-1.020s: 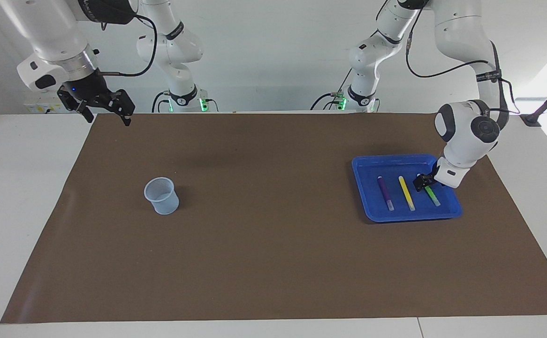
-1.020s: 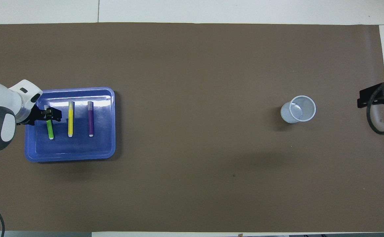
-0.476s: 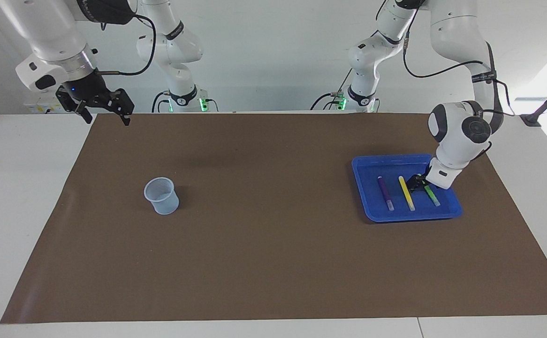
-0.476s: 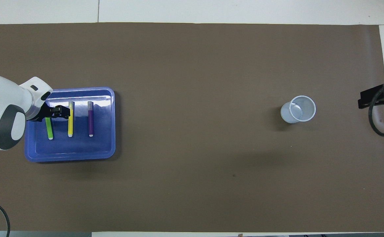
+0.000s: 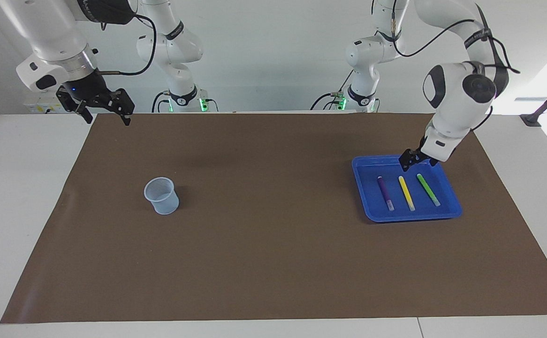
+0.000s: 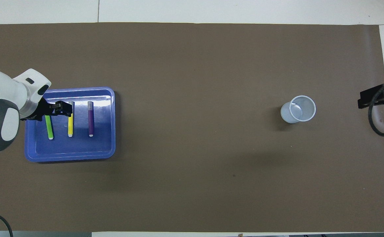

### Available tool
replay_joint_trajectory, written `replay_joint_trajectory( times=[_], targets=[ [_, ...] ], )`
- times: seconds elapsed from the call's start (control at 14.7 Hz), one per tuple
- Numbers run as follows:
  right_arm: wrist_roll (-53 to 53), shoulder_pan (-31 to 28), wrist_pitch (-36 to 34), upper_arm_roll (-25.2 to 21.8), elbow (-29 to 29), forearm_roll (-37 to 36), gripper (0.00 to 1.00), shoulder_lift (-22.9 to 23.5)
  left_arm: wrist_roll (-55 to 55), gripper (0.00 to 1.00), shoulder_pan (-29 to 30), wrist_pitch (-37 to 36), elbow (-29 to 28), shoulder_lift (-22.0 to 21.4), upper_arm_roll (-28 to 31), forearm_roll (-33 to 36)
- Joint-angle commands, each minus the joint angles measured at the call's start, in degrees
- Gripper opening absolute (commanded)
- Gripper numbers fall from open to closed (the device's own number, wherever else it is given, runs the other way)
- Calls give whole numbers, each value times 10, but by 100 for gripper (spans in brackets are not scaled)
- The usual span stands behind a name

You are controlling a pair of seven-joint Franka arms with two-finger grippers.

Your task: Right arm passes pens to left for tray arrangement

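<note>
Near the robots: right gripper (image 5: 106,111) waiting, spread, empty, above the mat's right side; left gripper (image 5: 416,159) spread, empty, over the tray's (image 5: 360,183) near rim. Farther out: cup (image 5: 161,195) empty; pens (image 5: 406,193) side by side in tray. Judged: arrangement incomplete; next, pick up the green pen.

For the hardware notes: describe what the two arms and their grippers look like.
Both arms are glossy white with rounded segments and dark grey joint caps; black cables loop along them, and green lights glow at the bases. The left gripper is small and black under a white wrist; the right gripper is black, below a silver ring.
</note>
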Motion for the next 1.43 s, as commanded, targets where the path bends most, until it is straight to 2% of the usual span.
replay_joint_trajectory(
  times=[0.0,0.14,0.2,0.34,0.48,0.75,1.36],
  targets=[
    [-16,-7,4,3,-12,-1,100,-11,4,100,-47,-147,113,-22,39,-8],
    [-16,-7,4,3,-12,-1,100,-11,9,100,-90,-219,181,-17,64,-19],
    [-16,-7,4,3,-12,-1,100,-11,3,100,-117,-219,190,-16,91,-44],
    [-16,-7,4,3,-12,-1,100,-11,7,100,-144,-175,168,-17,116,-54],
    [-16,-7,4,3,-12,-1,100,-11,5,100,-144,-149,158,-16,110,-54],
    [-16,-7,4,3,-12,-1,100,-11,8,100,-136,-182,168,-15,103,-54],
    [-16,-7,4,3,-12,-1,100,-11,9,100,-136,-203,172,-18,92,-57]
  ],
)
